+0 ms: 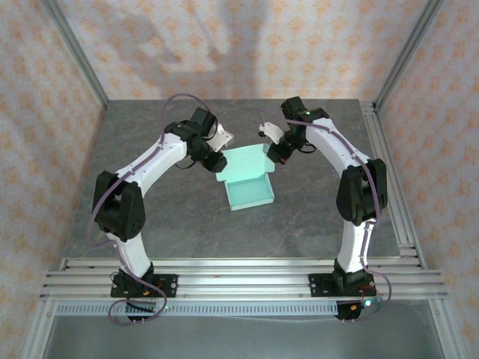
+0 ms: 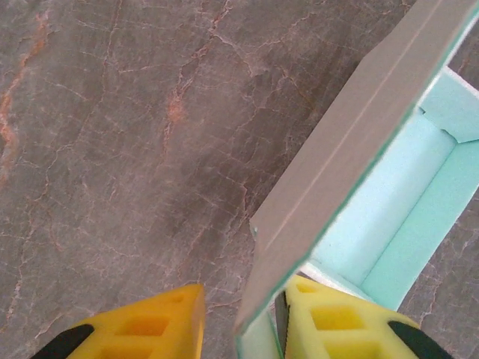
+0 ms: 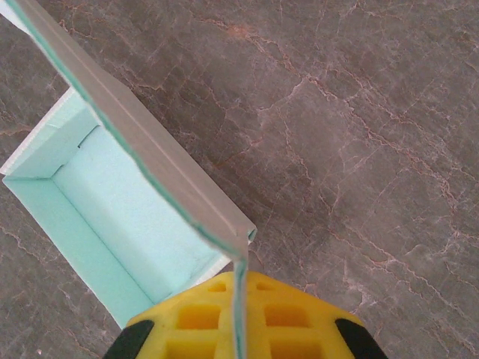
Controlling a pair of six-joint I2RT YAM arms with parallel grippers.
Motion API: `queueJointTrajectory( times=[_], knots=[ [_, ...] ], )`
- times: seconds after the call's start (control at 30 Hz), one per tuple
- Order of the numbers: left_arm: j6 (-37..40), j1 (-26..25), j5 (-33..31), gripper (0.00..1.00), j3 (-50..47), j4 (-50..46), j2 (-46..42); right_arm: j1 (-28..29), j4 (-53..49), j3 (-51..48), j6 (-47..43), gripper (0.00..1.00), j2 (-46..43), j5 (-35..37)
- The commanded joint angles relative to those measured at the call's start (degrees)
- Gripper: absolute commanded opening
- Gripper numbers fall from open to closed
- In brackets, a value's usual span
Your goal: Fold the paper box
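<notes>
Two arms: the left arm (image 1: 148, 162) and right arm (image 1: 340, 146) rise from the bottom of the overhead view and meet over the middle of the grey marbled counter (image 1: 165, 224).
Paper box: the pale mint paper box (image 1: 251, 193) lies at the centre of the overhead view, an open tray with low walls and a raised flap (image 2: 352, 142) on its upper side.
Left gripper: the left gripper (image 1: 217, 162) is at the flap's left end. Its yellow fingers (image 2: 337, 325) stand partly apart astride the flap's edge, with a gap beside the left one.
Right gripper: the right gripper (image 1: 282, 154) is at the flap's right end, pinched tight on the box's thin card edge.
</notes>
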Motion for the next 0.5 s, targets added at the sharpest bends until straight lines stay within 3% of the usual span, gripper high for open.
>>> queueJointTrajectory(
  times=[0.0, 0.47],
  knots=[
    [0.0, 0.6, 0.4, 0.29, 0.1, -2.6, 1.1, -0.4, -0.3, 0.2, 0.4, 0.0, -1.9, 1.1],
    [1.3, 0.6, 0.7, 0.16, 1.7, -6.2, 1.5, -0.6, 0.5, 0.1, 1.2, 0.0, -2.0, 1.8]
  ],
)
